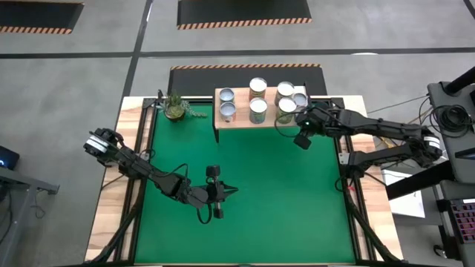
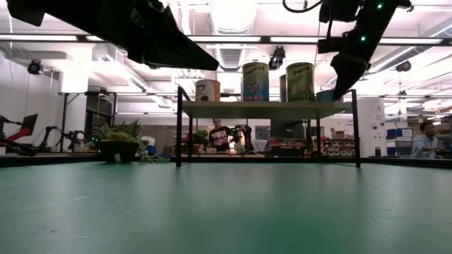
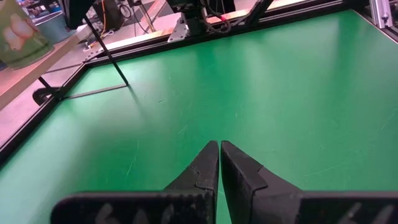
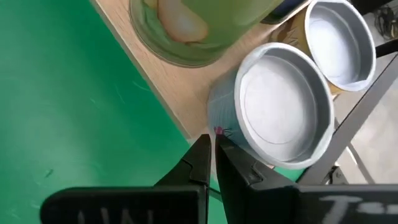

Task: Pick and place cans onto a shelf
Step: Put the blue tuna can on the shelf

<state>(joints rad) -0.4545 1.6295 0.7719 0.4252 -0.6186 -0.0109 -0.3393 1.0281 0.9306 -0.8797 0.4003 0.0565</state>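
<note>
- While the high view shows the whole green-topped worktop point(image 1: 245, 193) with wooden edges, the low view shows the labels on the small silver-topped cylindrical cans point(image 2: 256, 81), whose writing is too blurred to read.
- From above, seven can tops point(image 1: 257, 110) are countable on the small light-wood shelf with thin black legs point(image 1: 241, 119), which stands at the worktop's far edge, right of centre.
- The right claw point(image 1: 303, 138) sits just off the shelf's right near corner, its fingers closed on nothing.
- The right wrist view alone shows a silver-rimmed can point(image 4: 283, 102) standing right at the shelf's edge, just beyond the closed fingertips point(image 4: 202, 155).
- The left claw point(image 1: 216, 191) is near the worktop's middle, well apart from the shelf, fingers closed and empty, with bare green all round it.
- A small potted green plant point(image 1: 177, 107) stands at the far left, just beside the shelf.
- Only the low view shows people point(image 2: 219, 136) in the room beyond.
</note>
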